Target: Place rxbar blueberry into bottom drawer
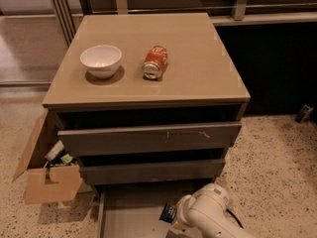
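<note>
The small flat dark navy-blue rxbar blueberry wrapper bar (pixel 168 213) sits right at the tip of the white arm's gripper (pixel 175 223), on its left side and touching it, above the plain grey floor of the pulled-out grey-brown bottom drawer (pixel 124 214). How wide the gripper stands cannot be told, but it has hold of the bar. On the tan cabinet top (pixel 203 58) a white bowl (pixel 101 59) stands near an orange-red can (pixel 155 62) lying on its side.
</note>
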Available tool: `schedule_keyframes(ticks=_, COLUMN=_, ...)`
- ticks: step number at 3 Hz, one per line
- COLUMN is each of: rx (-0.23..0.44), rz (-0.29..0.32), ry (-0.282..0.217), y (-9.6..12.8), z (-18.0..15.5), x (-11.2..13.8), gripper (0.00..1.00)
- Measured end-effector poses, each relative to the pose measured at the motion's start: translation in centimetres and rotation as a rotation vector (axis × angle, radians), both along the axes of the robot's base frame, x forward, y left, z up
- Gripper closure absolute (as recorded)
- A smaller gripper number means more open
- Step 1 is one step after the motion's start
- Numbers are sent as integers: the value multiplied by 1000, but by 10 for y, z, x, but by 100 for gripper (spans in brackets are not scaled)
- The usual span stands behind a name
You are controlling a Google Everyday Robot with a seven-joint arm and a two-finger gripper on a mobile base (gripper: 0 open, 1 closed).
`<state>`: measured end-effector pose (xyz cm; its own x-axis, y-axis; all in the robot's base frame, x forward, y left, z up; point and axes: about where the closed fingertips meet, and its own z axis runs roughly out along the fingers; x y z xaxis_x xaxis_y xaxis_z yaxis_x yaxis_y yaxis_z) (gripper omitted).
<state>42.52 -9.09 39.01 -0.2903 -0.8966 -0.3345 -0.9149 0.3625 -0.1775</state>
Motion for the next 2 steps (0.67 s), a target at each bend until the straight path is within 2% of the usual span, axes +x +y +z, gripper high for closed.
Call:
schedule_keyframes(ticks=1, rx=-43, rz=-29, ry=40, y=-11, z=-24, x=8, gripper=100)
schedule_keyframes(ticks=2, rx=-52, rz=-35, ry=54, y=-8, z=-34, x=13, gripper=100)
